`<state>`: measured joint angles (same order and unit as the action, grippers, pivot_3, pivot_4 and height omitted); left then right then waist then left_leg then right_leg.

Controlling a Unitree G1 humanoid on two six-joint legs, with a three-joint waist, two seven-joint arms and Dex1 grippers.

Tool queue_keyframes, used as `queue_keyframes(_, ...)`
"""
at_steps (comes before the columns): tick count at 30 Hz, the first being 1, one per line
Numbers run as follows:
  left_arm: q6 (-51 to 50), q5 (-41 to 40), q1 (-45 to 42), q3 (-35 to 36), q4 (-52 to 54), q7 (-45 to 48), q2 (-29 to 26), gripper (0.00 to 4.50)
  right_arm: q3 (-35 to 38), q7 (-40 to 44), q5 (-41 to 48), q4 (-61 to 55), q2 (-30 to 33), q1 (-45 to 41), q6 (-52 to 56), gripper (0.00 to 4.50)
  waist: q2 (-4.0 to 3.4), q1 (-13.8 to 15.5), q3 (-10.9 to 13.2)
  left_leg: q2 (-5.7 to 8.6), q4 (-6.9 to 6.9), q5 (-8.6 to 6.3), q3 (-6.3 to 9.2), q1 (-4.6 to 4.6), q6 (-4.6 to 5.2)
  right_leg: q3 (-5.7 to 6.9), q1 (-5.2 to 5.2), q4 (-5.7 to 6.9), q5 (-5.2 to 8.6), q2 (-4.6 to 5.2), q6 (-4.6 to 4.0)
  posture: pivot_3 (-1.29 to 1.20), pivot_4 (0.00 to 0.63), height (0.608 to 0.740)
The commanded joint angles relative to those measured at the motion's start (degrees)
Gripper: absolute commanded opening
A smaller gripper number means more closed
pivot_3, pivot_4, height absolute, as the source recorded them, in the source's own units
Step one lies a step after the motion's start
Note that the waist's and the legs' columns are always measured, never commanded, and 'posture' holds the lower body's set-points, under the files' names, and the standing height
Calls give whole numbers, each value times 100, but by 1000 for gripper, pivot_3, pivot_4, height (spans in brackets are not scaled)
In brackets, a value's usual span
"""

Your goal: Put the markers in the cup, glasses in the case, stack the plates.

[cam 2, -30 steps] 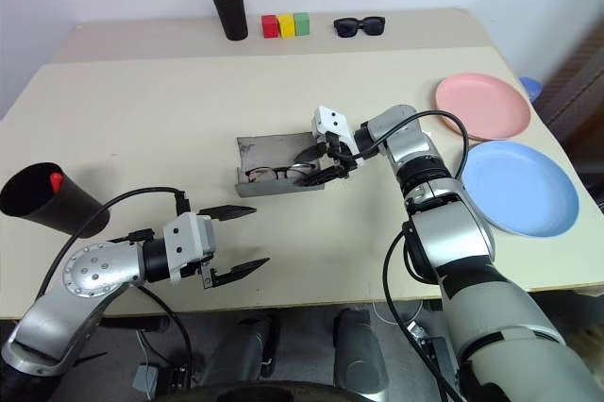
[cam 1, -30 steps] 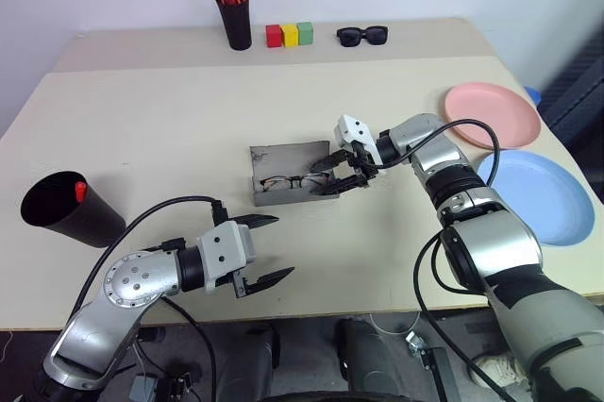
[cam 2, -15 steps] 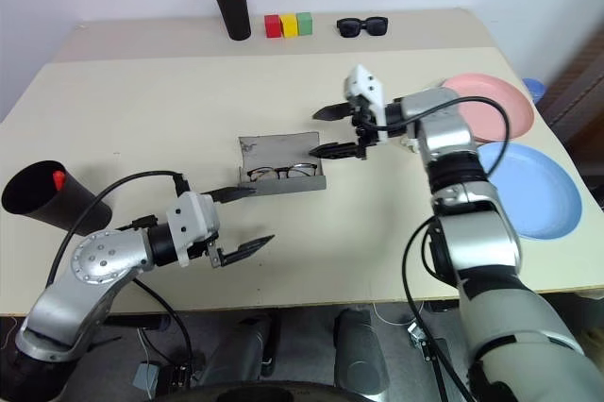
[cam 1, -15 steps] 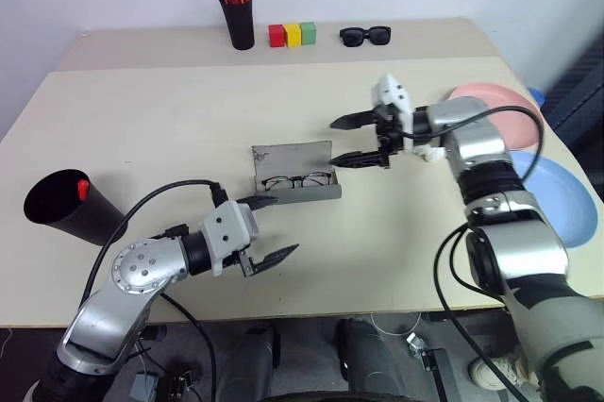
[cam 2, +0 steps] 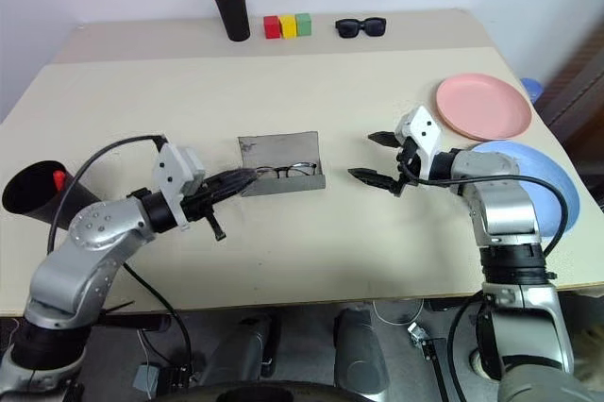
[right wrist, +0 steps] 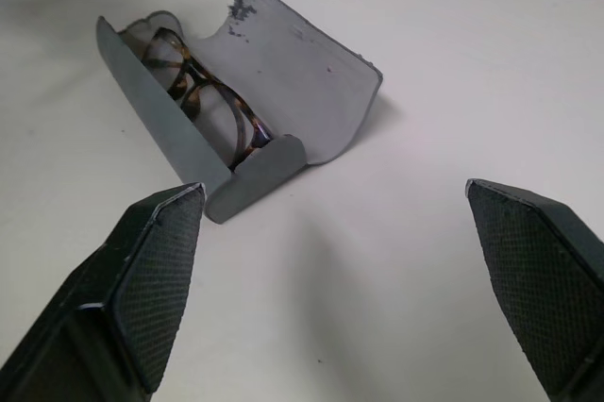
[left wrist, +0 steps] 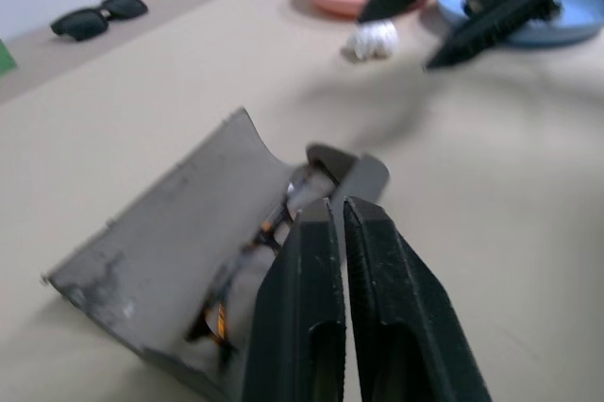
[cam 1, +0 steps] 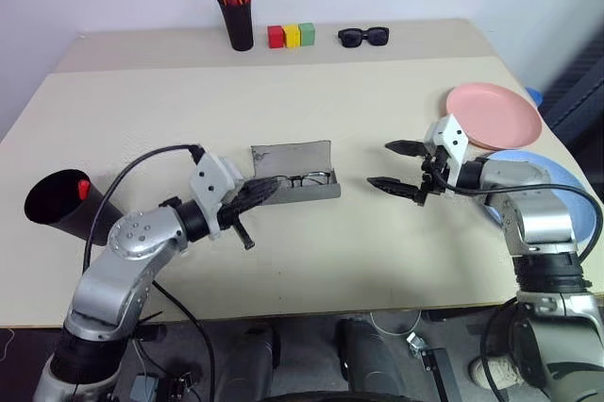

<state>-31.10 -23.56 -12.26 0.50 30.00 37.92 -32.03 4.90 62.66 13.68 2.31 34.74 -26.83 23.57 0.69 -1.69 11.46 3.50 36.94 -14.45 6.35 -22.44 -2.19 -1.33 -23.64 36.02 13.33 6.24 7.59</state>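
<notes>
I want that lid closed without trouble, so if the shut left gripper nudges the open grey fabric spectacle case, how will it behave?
The grey fabric spectacle case looks light and may slide on the smooth beige table rather than close. Its upright lid should swing on its hinge. The brown-framed glasses inside seem fragile, so the left gripper should push gently.

You see a matt grey, cloth-like case (right wrist: 283, 72) with scuffed pale marks on its lid. The glasses (right wrist: 203, 91) have glossy mottled brown rims. The pink plate (cam 1: 493, 114) looks smooth plastic, the table (cam 1: 142, 119) matt beige.
</notes>
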Motion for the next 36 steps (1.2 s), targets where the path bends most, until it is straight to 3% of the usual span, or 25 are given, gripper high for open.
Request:
queue_keyframes(1,-228,-243,-521,326,-132,-247,90,20,-108,-124,105,-616,48,385,-40,4500,2,54,-1,-1,2,0,2,0,0,4,3,-1,0,-2,0,0,150,740)
queue_keyframes(9,-1660,-57,-2470,9,-1497,-286,-502,20,58,-156,552,-979,99,863,-215,4500,5,94,0,1,11,0,6,3,0,7,13,-2,1,-8,2,0,150,740)
queue_keyframes(16,-1310,784,-4240,-939,-3858,507,-844,20,526,132,1115,-1010,146,1313,-746,4500,8,90,2,0,8,0,6,2,0,8,13,-5,2,-13,5,0,150,740)
queue_keyframes(21,-527,1602,-5423,-1596,-5763,798,-383,20,809,478,1278,-625,233,1623,-1391,4500,13,113,3,0,8,0,7,2,0,11,17,-8,2,-14,6,0,150,740)
queue_keyframes(27,154,2226,-6249,-1900,-7568,1111,367,20,864,642,1280,-294,237,1884,-1949,4500,15,73,5,0,7,0,2,0,0,9,16,-14,3,-13,9,0,150,740)
queue_keyframes(36,357,2610,-6689,-1880,-8816,1675,1019,20,862,588,1336,-215,192,2143,-2273,4500,18,64,7,-1,8,0,2,-1,0,8,13,-7,5,-14,13,0,150,740)
